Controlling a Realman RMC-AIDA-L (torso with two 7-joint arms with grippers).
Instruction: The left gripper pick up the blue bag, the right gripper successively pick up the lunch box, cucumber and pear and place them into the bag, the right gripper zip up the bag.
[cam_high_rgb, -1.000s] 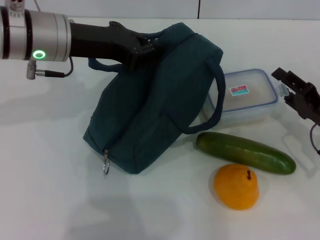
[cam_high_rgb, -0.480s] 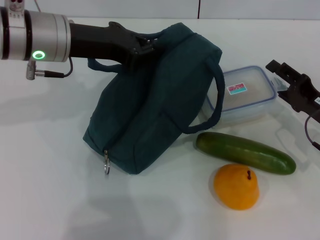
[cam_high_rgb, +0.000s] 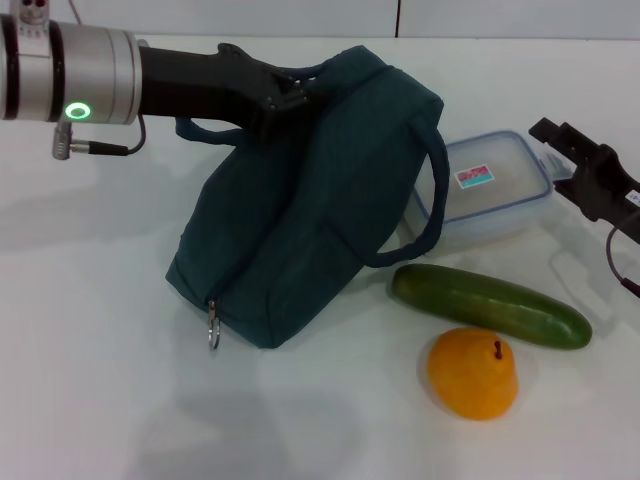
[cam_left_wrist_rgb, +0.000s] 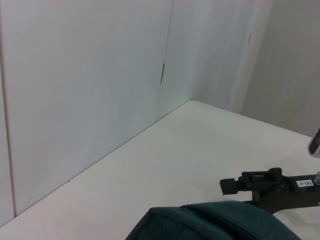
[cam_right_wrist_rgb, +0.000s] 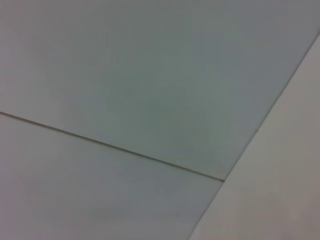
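My left gripper (cam_high_rgb: 283, 100) is shut on a loop handle of the blue bag (cam_high_rgb: 300, 220) and holds that side up, so the bag leans with its zipper ring (cam_high_rgb: 213, 333) low at the front. The bag's top also shows in the left wrist view (cam_left_wrist_rgb: 215, 222). The lunch box (cam_high_rgb: 485, 195) lies right of the bag, with its right end slightly raised. My right gripper (cam_high_rgb: 552, 158) is open, with its fingers at the box's right end. It also shows in the left wrist view (cam_left_wrist_rgb: 232, 186). The cucumber (cam_high_rgb: 490, 305) and the pear (cam_high_rgb: 473, 373) lie in front of the box.
Everything lies on a white table (cam_high_rgb: 90, 380), with white wall panels behind it (cam_left_wrist_rgb: 75, 90). The bag's second handle (cam_high_rgb: 430, 200) hangs over the left end of the lunch box. The right wrist view shows only wall and table edge.
My right gripper has moved left up to the lunch box's right end. The box has shifted slightly left and its right end has tipped up. The left gripper and bag have not moved.
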